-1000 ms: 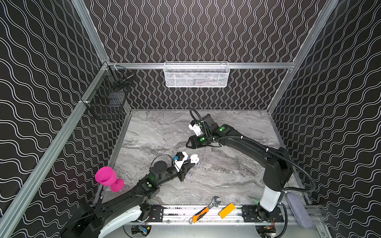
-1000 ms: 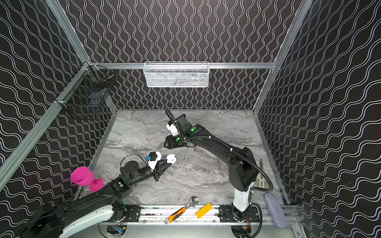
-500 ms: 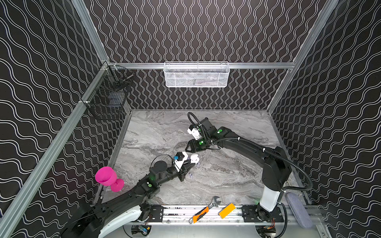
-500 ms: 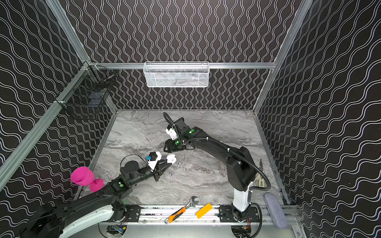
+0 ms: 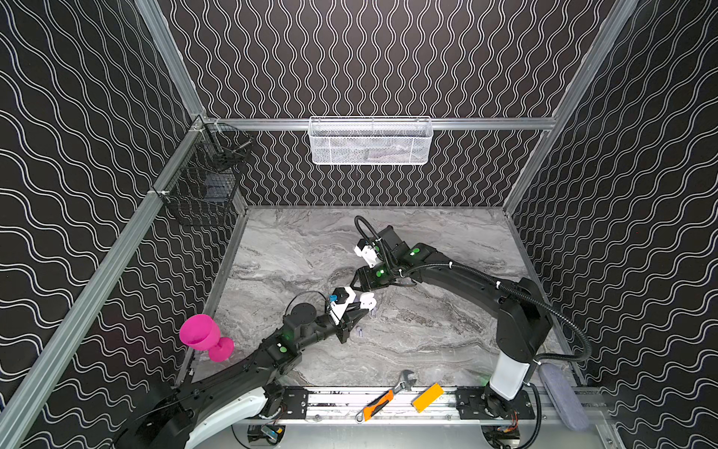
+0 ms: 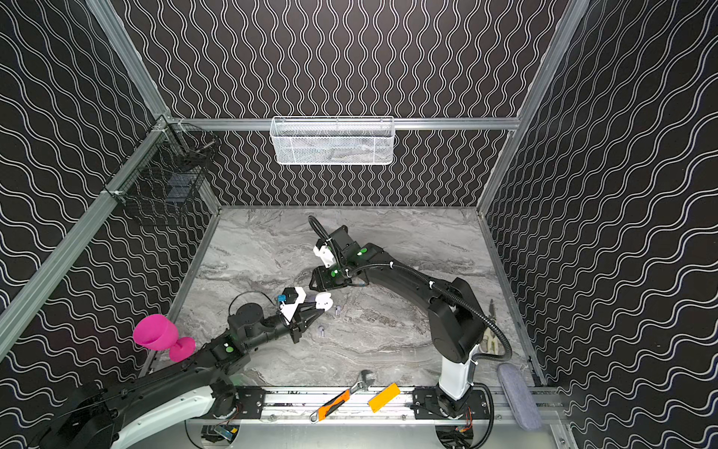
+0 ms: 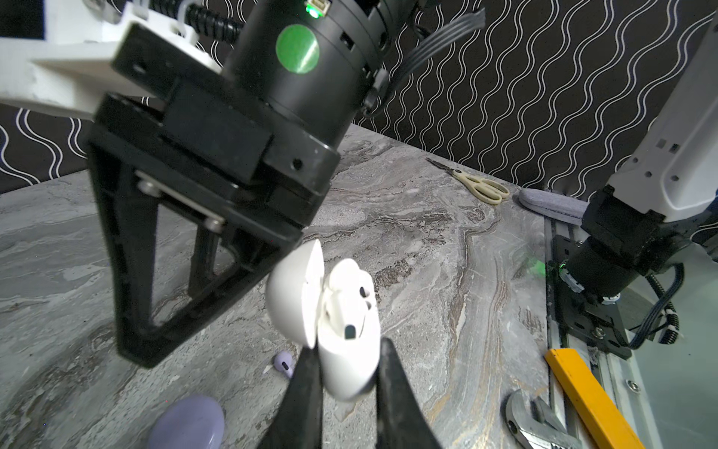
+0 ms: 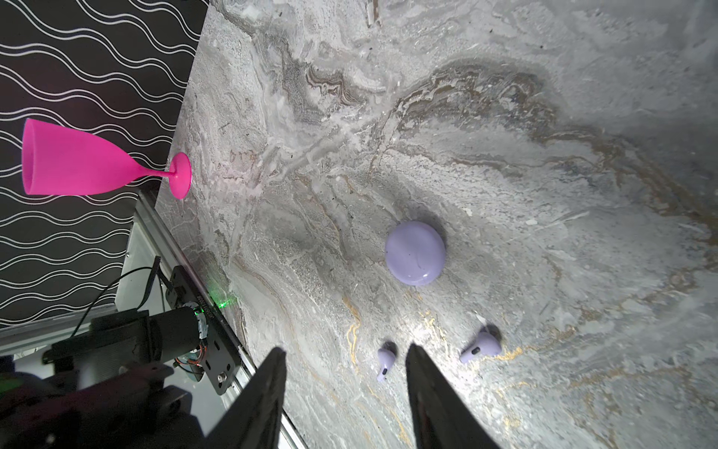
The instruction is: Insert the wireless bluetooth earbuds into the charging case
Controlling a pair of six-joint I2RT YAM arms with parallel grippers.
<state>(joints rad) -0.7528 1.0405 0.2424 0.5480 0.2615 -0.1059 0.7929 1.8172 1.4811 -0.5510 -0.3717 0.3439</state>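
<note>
My left gripper [image 7: 347, 365] is shut on the white charging case [image 7: 345, 350], held above the table with its lid [image 7: 291, 295] open. White earbuds [image 7: 349, 287] sit in it. Both top views show this case [image 5: 367, 301] [image 6: 323, 301] at the left gripper [image 5: 359, 307] [image 6: 315, 307]. My right gripper [image 8: 345, 350] is open and empty, hovering just behind the case [image 5: 351, 287] [image 6: 311, 285]. Two lavender earbuds [image 8: 385, 359] [image 8: 480, 348] lie on the marble, also in the top views [image 5: 359, 331] [image 5: 373, 311]. A shut lavender case [image 8: 415, 252] rests near them.
A pink goblet [image 5: 202, 336] stands at the left edge. A wrench [image 5: 404, 379] and a yellow block [image 5: 427, 396] lie by the front rail. Scissors [image 6: 490, 342] and a grey pouch [image 5: 559, 396] are at the right. Wire baskets [image 5: 371, 142] [image 5: 206, 182] hang on the walls.
The right gripper has moved down, closer to the white case. The left arm and its case have stayed put.
</note>
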